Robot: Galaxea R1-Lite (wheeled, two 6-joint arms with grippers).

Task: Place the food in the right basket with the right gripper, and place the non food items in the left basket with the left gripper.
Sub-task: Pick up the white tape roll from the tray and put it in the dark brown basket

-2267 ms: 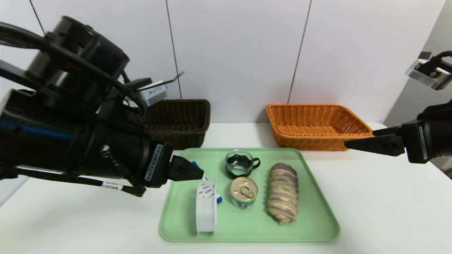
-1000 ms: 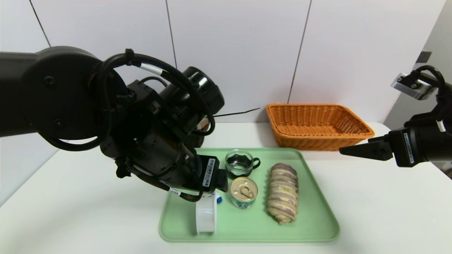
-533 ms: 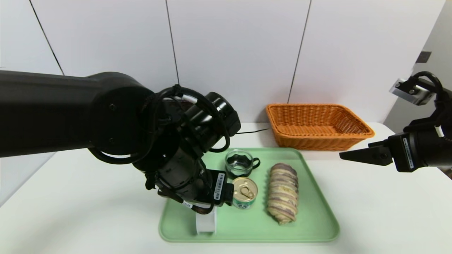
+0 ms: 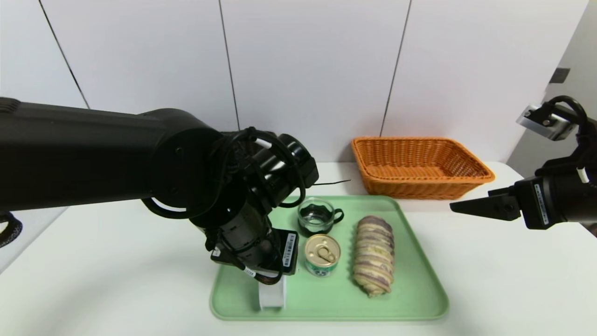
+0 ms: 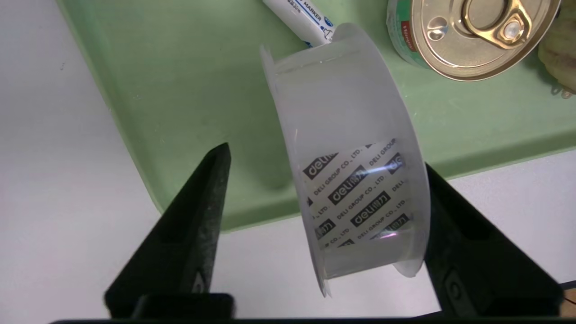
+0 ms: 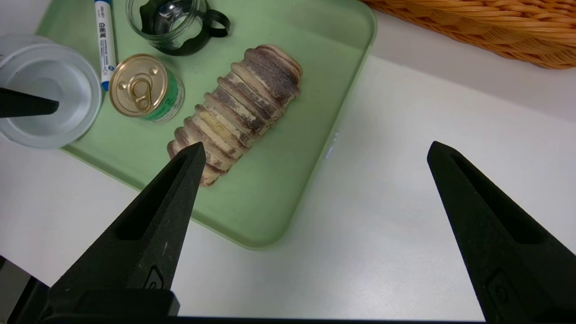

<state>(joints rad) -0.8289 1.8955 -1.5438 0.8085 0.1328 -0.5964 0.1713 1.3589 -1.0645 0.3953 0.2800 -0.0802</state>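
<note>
While one white ring-shaped dispenser (image 5: 355, 189) stands on edge at the near left of the green tray (image 4: 410, 298), the left gripper (image 5: 324, 225) straddles it from above: one finger (image 5: 454, 234) lies against its flat side, the other (image 5: 198, 216) stands apart, so the grasp is not closed. A paper band on the ring's outer rim repeats "deli" and "DELI GROUP CO., LTD." Just behind it lies one white marker (image 6: 104, 42) with a blue cap, printed "MARKER" beside characters too small to read. Beside these stands one small can (image 4: 322, 254) with a gold pull-tab lid and a green label, its writing illegible, and behind the can one clear glass cup (image 4: 318, 215) with a black handle. One striped bread roll (image 4: 373, 254) lies lengthwise on the tray's right half. Behind the tray's right corner sits one orange wicker basket (image 4: 468, 182); the dark basket is hidden behind the left arm. Wide open and holding nothing, the right gripper (image 6: 315, 153) hovers over the white table (image 4: 513, 280) to the tray's right.
</note>
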